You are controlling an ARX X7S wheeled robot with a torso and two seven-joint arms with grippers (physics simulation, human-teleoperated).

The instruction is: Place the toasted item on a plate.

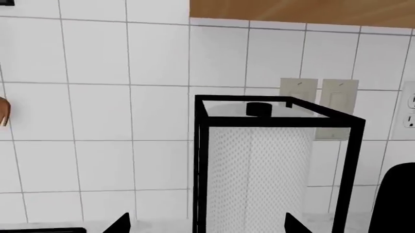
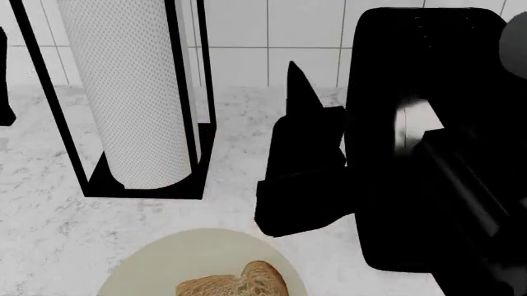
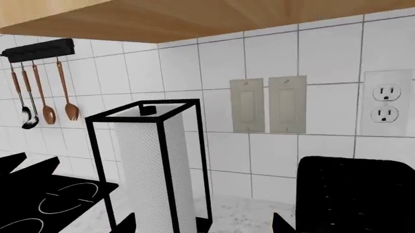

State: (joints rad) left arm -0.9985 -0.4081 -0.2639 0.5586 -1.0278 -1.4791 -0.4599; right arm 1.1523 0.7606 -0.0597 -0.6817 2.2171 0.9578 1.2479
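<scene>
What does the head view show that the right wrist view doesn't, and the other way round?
Only the head view shows the bread slice lying on the cream plate on the marble counter. Only the right wrist view shows the hanging copper utensils, the stovetop, the wall outlet and the light switches. Both show the paper towel roll in its black frame and the white tiled wall.

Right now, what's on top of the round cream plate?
A tan, brown-crusted bread slice lies on the cream plate. The frame edge cuts off both, so the plate's near part is unseen.
</scene>
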